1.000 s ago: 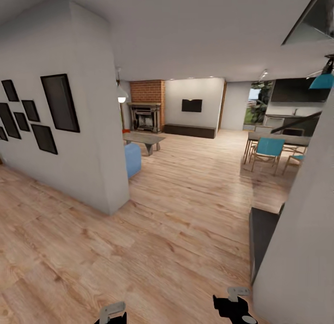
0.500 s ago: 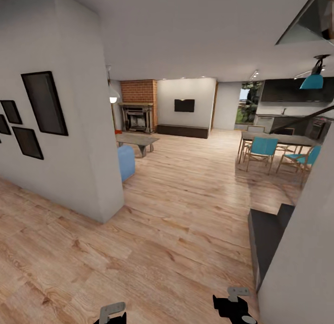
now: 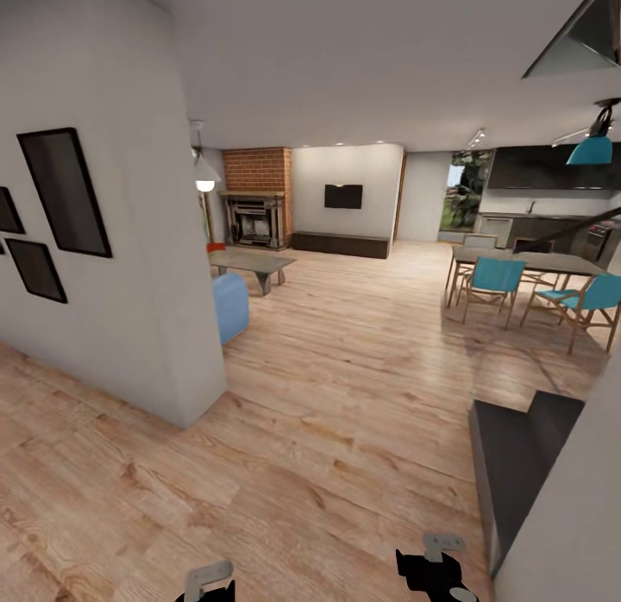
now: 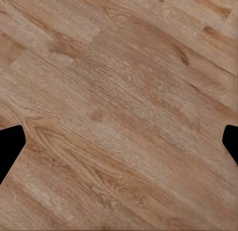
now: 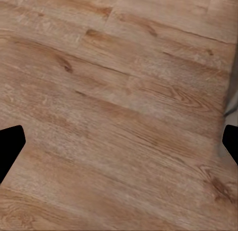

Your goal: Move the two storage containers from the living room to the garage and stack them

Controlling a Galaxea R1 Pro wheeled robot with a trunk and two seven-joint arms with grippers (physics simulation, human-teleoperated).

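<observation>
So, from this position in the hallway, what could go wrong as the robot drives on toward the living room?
1. The white wall corner juts into the path on the left; turning early could clip the base or the left hand.
2. The dark step lies low on the right, close to the right hand.
3. Near the fireplace, the blue seat and low table narrow the way.

1. The left end effector (image 3: 210, 580) sits low at the head view's bottom edge, a grey bracket above a dark body, hanging over the floor.
2. In the left wrist view its two dark fingertips (image 4: 10, 149) stand wide apart with nothing between them.
3. The right end effector (image 3: 435, 567) is also low, black with a grey bracket on top.
4. Its fingertips (image 5: 11, 146) are likewise spread wide and hold nothing.
</observation>
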